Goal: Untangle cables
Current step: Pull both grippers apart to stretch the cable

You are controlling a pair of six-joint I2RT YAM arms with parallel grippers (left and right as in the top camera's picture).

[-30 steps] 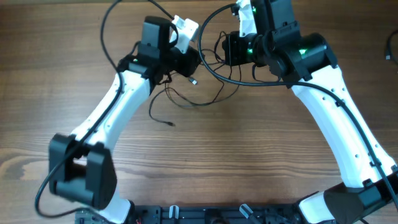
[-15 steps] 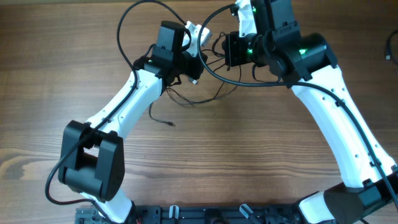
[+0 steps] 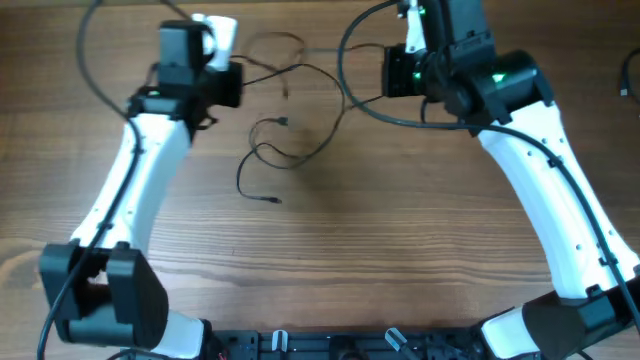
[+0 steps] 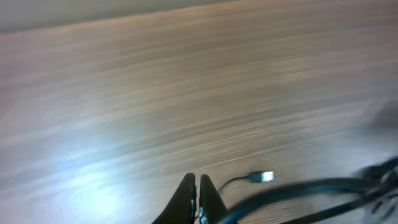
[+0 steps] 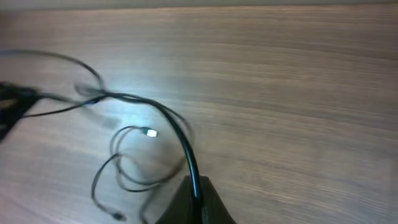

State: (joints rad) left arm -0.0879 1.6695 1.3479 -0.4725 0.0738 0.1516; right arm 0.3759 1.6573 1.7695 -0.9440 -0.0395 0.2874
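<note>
Though the wrist views are blurred, L gripper [image 4: 196, 180] & R gripper [image 5: 194, 190] each show fingers pressed together, pinching a strand of the cables [image 5: 188, 149]. The rest lies in loose loops on the table [image 3: 400, 250] btwn the arms, far-centre, w/ one plug end [image 3: 272, 200] trailing nearer.

free: near half of table [image 3: 380, 270] | blocked: far centre, cables [image 3: 283, 122] looped and strung across
</note>
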